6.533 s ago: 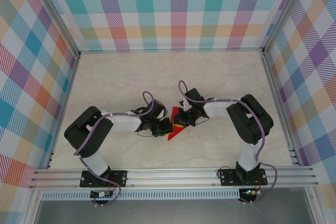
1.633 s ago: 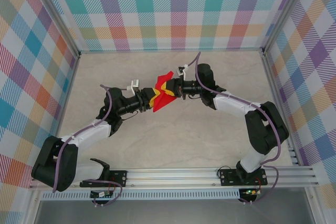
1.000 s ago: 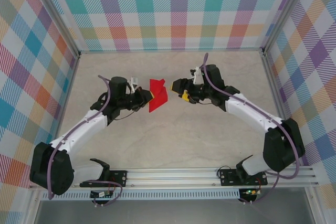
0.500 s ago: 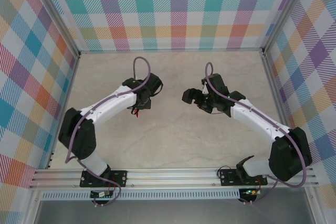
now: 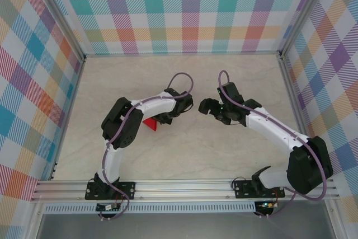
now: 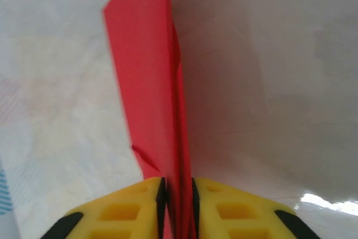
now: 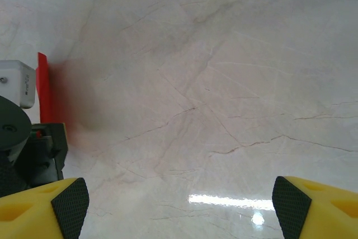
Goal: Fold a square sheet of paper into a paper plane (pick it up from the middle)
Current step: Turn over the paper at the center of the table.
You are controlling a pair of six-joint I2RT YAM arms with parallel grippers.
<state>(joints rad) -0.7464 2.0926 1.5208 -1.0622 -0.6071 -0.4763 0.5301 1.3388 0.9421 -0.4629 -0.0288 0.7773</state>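
Note:
The paper plane [image 6: 148,82] is a narrow folded red strip with a raised centre ridge, running away from the left wrist camera over the pale table. Its near end sits between the yellow fingers of my left gripper [image 6: 177,186], whose black pads stand close against both sides of the fold. From above, a red corner of the paper plane [image 5: 150,123] pokes out beside the curled left arm's gripper [image 5: 161,118], low over the table. My right gripper [image 5: 204,106] hovers a short way to the right, apart from the paper. Its jaws [image 7: 180,211] are wide open and hold nothing.
The marble-look table [image 5: 184,155] is fenced by aluminium rails and checked cloth walls [image 5: 184,9]. In the right wrist view the left gripper's dark body [image 7: 28,144] and a red paper edge [image 7: 42,85] sit at the left border.
The right gripper let go of the paper and drew back to the right. The left arm curled in on itself and brought the red paper over to the left.

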